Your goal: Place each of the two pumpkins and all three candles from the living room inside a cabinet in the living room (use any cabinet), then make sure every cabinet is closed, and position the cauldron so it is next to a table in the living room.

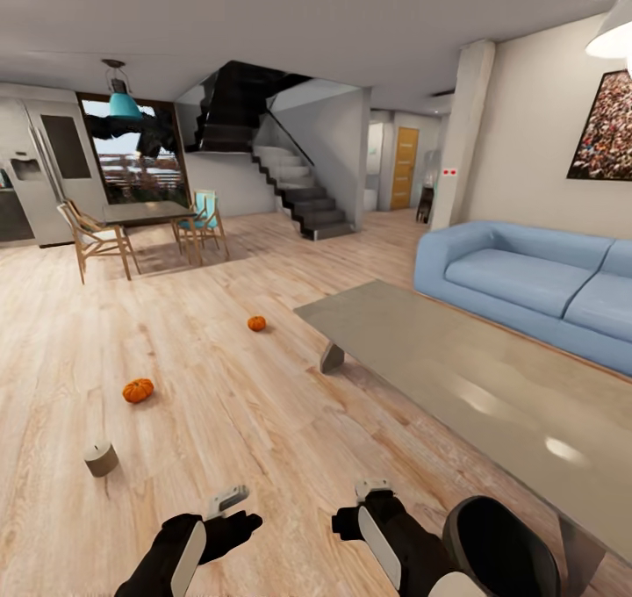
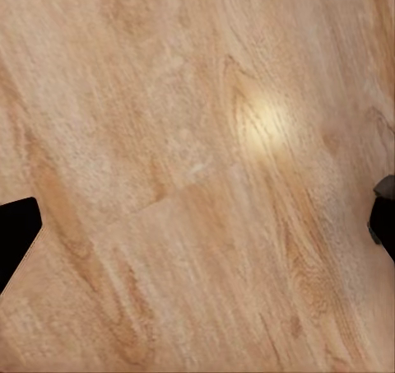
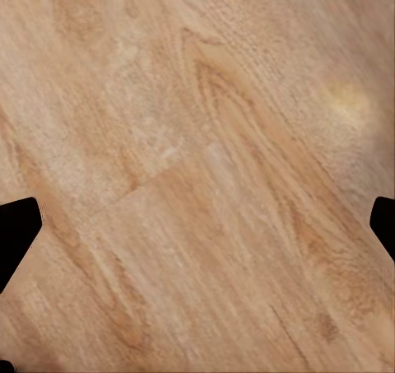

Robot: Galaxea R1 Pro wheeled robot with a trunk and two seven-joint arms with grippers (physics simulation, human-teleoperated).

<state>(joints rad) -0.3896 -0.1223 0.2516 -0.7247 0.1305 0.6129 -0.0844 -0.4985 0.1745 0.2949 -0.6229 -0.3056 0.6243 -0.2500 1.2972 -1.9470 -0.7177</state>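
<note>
- From the head, two orange pumpkins sit on the wood floor: the near pumpkin at left, the far pumpkin beside the grey table.
- The stubby candle stands nearest, far left.
- Wrist views show floor planks close up.
- The left gripper and right gripper are wide apart, holding nothing.

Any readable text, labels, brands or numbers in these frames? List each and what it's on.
None readable.
Red-and-white marks on the pillar: too small to tell whether they carry text.
Wall picture above the blue sofa: a crowd-like pattern, no lettering.
Pumpkins, candle, grey table: no markings.
Both wrist views: bare plank floor.
</note>
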